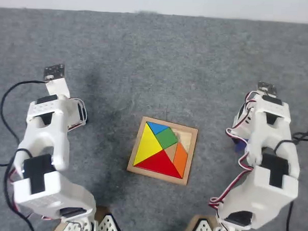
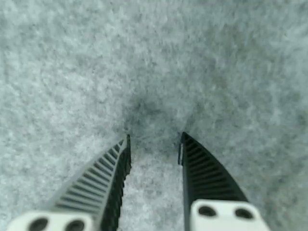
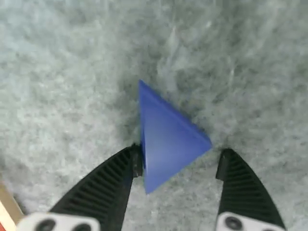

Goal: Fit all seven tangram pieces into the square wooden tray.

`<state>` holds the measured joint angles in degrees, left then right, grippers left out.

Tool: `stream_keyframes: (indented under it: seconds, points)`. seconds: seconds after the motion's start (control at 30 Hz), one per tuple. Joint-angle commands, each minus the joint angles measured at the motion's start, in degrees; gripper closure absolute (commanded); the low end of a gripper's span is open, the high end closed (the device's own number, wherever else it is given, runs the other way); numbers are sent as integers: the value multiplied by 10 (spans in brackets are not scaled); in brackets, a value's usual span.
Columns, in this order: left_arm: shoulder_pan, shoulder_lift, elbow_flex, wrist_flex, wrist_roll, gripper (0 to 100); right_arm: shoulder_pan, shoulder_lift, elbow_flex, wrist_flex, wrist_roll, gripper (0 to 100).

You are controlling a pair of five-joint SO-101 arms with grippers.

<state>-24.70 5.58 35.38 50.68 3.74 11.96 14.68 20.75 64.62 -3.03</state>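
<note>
The square wooden tray [image 1: 191, 154] lies mid-table and holds a yellow triangle [image 1: 148, 144], a red triangle [image 1: 159, 162], a light blue triangle [image 1: 157, 128], a green square [image 1: 167, 138] and an orange piece [image 1: 180, 157]. Bare wood shows in its far right corner. A dark blue triangle [image 3: 166, 132] lies flat on the grey felt, right of the tray, and peeks out under the right arm as a blue edge [image 1: 239, 145]. My right gripper [image 3: 182, 156] is open astride it, one finger [image 3: 122, 175] touching its edge. My left gripper [image 2: 155, 139] is open over bare felt, holding nothing.
Grey felt [image 1: 161, 64] covers the whole table. The left arm [image 1: 45, 136] stands left of the tray and the right arm [image 1: 267, 146] right of it, each with loose cables alongside. A corner of the tray [image 3: 7, 207] shows in the right wrist view.
</note>
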Motion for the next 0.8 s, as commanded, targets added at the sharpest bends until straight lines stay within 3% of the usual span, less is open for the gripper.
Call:
stream_keyframes:
  seconds: [0.0,0.3,0.47,0.77]
  points:
    - [0,-31,0,-9,5,849,7,10,-40,-7,-4,745]
    - [0,-32,0,-9,5,849,6,19,-56,-12,5,748]
    - [0,-32,0,-8,5,849,-10,20,-53,-19,10,842]
    - [0,-32,0,-8,4,849,-11,7,-53,-7,7,848]
